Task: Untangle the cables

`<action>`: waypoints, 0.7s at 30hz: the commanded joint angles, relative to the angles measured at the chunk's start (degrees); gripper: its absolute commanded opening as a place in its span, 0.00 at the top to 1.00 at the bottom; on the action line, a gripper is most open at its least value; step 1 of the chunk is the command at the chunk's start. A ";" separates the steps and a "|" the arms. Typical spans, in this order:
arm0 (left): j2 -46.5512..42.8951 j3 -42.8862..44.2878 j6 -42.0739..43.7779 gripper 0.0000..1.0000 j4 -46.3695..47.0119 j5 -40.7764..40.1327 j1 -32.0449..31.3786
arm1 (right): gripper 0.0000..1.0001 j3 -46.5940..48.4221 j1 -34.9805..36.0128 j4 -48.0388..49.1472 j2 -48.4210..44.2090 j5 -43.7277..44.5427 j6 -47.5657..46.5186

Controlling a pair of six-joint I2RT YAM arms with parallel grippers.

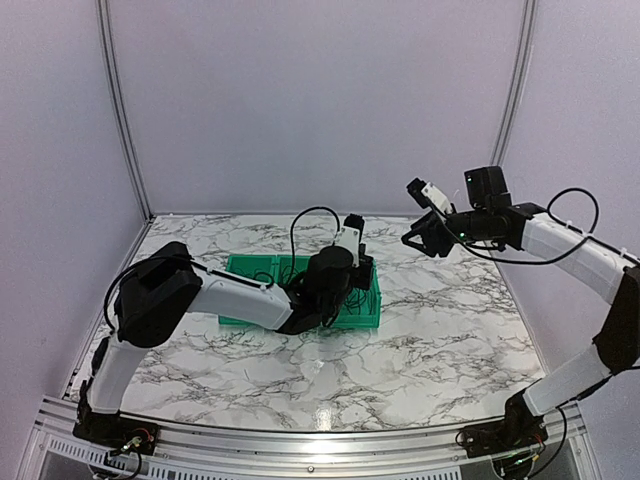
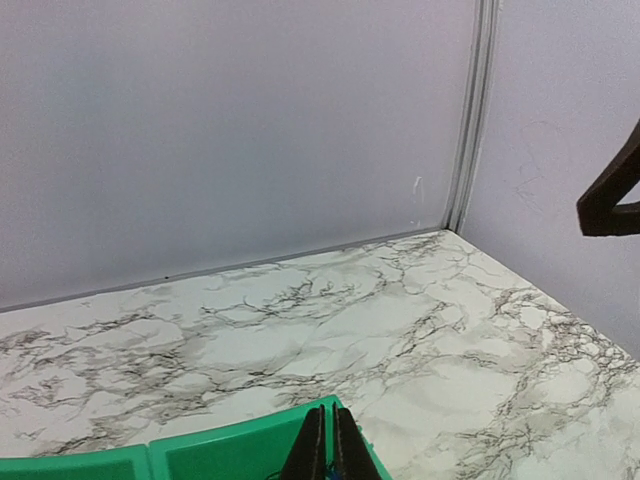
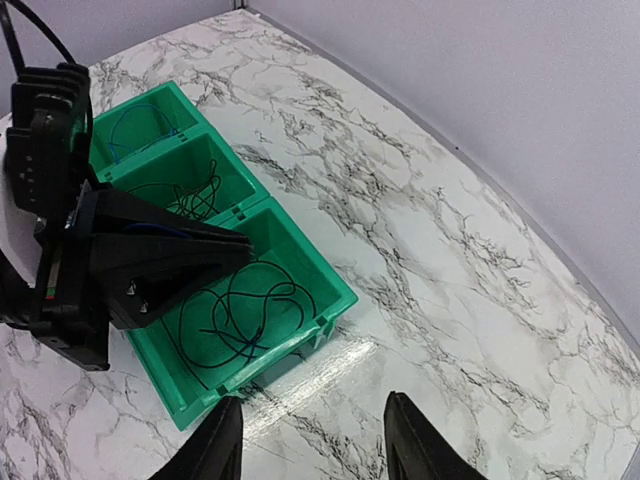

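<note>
A green three-part tray point(image 1: 362, 324) holds the cables. In the right wrist view, black cables point(image 3: 250, 310) lie in a loose tangle in the nearest compartment. More black cable point(image 3: 195, 195) lies in the middle one and a thin blue cable point(image 3: 130, 125) in the far one. My left gripper point(image 1: 358, 268) hangs over the tray point(image 3: 335, 300). It also shows in the right wrist view point(image 3: 243, 250). Its jaws point(image 2: 330, 450) are pressed together with a blue strand showing between them. My right gripper point(image 3: 320, 450) is open and empty, raised to the right of the tray point(image 1: 418, 240).
The marble tabletop point(image 1: 450, 330) lies all round the tray. Grey walls stand behind and at both sides, with a corner post point(image 2: 470, 120). One of my right gripper's fingers point(image 2: 610, 195) shows at the right edge of the left wrist view.
</note>
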 commanded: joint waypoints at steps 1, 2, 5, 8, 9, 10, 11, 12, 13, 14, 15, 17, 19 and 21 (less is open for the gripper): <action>3.89 4.44 -6.33 0.96 -1.63 10.67 2.41 | 0.51 -5.15 -3.29 7.20 -4.02 2.21 0.18; 4.64 4.97 -7.60 0.97 -1.97 11.82 2.91 | 0.52 -5.66 -4.25 7.52 -4.40 1.40 0.47; 6.10 5.80 -9.93 0.98 -3.03 13.88 3.82 | 0.51 -6.82 -6.47 8.59 -5.29 -0.68 1.27; 6.50 6.25 -10.78 0.98 -5.24 14.00 4.08 | 0.52 -8.06 -7.44 9.79 -6.00 -1.86 1.56; 6.53 6.35 -10.91 0.98 -5.98 13.93 4.12 | 0.52 -8.34 -7.45 10.01 -6.01 -2.24 1.52; 6.47 6.49 -11.00 0.98 -6.75 13.79 4.12 | 0.52 -8.57 -7.52 10.12 -5.87 -2.56 1.40; 6.39 6.60 -11.12 0.97 -7.52 13.67 4.13 | 0.52 -8.72 -7.54 10.21 -5.78 -2.89 1.29; 6.25 6.70 -11.23 0.97 -8.29 13.48 4.13 | 0.52 -8.90 -7.53 10.29 -5.68 -3.19 1.21; 6.04 6.79 -11.35 0.94 -9.18 13.42 4.13 | 0.52 -9.10 -7.52 10.43 -5.62 -3.40 1.17; 5.83 6.85 -11.49 0.92 -9.91 13.37 4.13 | 0.52 -9.25 -7.56 10.55 -5.58 -3.56 1.17; 5.51 6.83 -11.54 0.88 -10.51 13.38 4.13 | 0.52 -9.38 -7.52 10.58 -5.43 -3.88 1.13; 4.84 6.78 -11.64 0.81 -11.95 13.61 4.20 | 0.53 -9.61 -7.45 10.54 -5.19 -4.08 0.84; 3.98 6.62 -11.91 0.68 -13.45 13.87 4.21 | 0.53 -9.89 -7.48 10.62 -4.98 -3.79 0.38; 2.94 6.32 -11.94 0.57 -14.32 14.53 4.30 | 0.52 -10.13 -7.46 10.61 -4.88 -3.46 -0.07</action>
